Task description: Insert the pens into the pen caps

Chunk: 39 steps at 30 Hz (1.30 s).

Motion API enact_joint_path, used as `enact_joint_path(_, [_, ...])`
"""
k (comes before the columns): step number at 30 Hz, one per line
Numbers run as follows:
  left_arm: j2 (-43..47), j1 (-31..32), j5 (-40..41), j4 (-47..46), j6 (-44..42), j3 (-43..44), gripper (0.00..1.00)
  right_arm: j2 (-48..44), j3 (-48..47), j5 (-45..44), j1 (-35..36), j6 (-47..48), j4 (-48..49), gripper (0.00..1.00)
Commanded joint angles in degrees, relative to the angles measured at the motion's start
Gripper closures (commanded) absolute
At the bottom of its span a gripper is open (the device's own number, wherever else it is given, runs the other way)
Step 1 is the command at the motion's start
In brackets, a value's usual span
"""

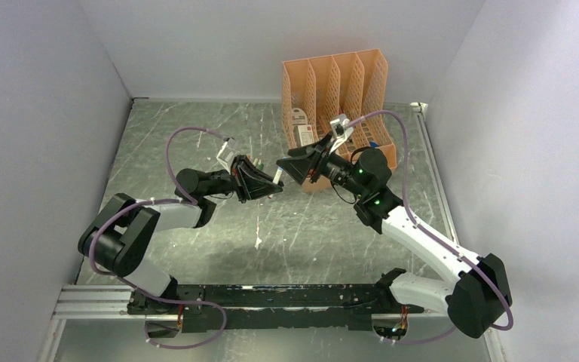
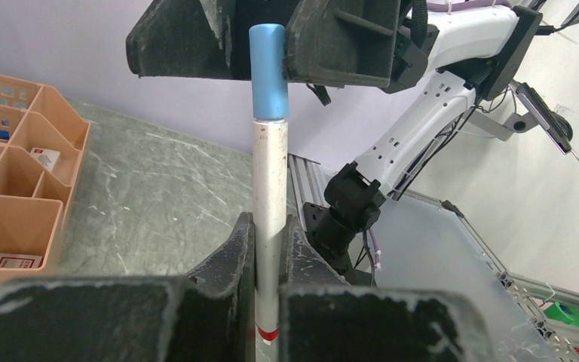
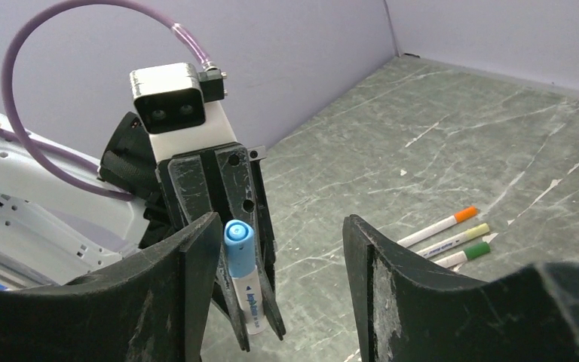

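My left gripper (image 2: 269, 234) is shut on a white-barrelled pen (image 2: 269, 181) and holds it above the table; it shows mid-table in the top view (image 1: 277, 181). A blue cap (image 2: 268, 72) sits on the pen's far end. My right gripper (image 3: 279, 241) is open. Its jaws stand wide apart around the capped end, with the blue cap (image 3: 239, 245) close to the left jaw. The two grippers meet tip to tip in the top view, the right gripper (image 1: 285, 167) coming from the right. Three capped pens lie side by side on the table: orange (image 3: 437, 225), yellow (image 3: 456, 239), green (image 3: 464, 254).
A peach lattice organiser (image 1: 339, 98) stands at the back right of the table, just behind my right arm. It also shows in the left wrist view (image 2: 15, 173), with small cards in its compartments. Pale lavender walls close in the table on three sides.
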<state>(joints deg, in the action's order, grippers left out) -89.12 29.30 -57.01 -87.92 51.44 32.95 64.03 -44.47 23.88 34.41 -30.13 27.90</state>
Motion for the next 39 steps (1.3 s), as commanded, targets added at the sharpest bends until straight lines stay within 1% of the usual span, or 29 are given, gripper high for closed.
enact_joint_path(1, [-1.0,0.2,0.3,-15.8,-0.1,1.3,0.93,0.1,-1.6,1.3,-0.1,-0.5,0.4,0.41])
enact_joint_path(6, [-2.1,0.2,1.0,-15.8,0.0,1.2,0.93,1.3,-2.2,1.8,0.3,-0.7,1.1,0.42])
enact_joint_path(11, [-2.3,0.2,1.3,-14.7,-0.2,1.4,0.93,2.4,-2.4,2.2,0.6,-1.0,1.5,0.49])
enact_joint_path(12, [-2.4,0.2,1.2,-14.8,0.1,1.6,0.93,2.6,-2.3,2.4,0.7,-1.1,1.5,0.52])
enact_joint_path(13, [-2.3,0.2,1.1,-15.0,0.5,1.7,0.93,2.7,-2.3,2.3,0.8,-1.2,1.5,0.56])
enact_joint_path(15, [-2.0,0.2,1.0,-14.7,0.7,2.0,0.93,2.5,-1.7,2.0,0.9,-1.4,1.6,0.67])
enact_joint_path(19, [-1.0,0.2,1.4,-11.6,-1.4,2.3,0.93,1.8,-0.9,1.4,1.0,-1.3,1.1,1.00])
enact_joint_path(24, [-0.4,0.2,2.7,-10.0,-1.7,2.9,0.93,1.3,0.3,1.0,1.5,-0.7,-0.1,1.00])
enact_joint_path(27, [0.1,0.2,4.0,-6.9,-2.1,5.0,0.93,0.8,1.8,0.2,2.4,-0.4,-0.6,1.00])
enact_joint_path(32, [1.9,0.2,7.5,5.9,-6.9,10.1,0.93,0.5,4.0,-4.2,5.7,1.6,-3.1,1.00])
enact_joint_path(34, [2.1,0.2,8.5,9.1,-7.7,12.2,0.93,0.8,5.2,-5.0,6.9,1.6,-2.6,1.00])
enact_joint_path(39, [0.2,0.1,6.5,6.6,-4.3,16.2,0.93,2.4,7.8,-4.8,9.3,1.0,-1.0,1.00])
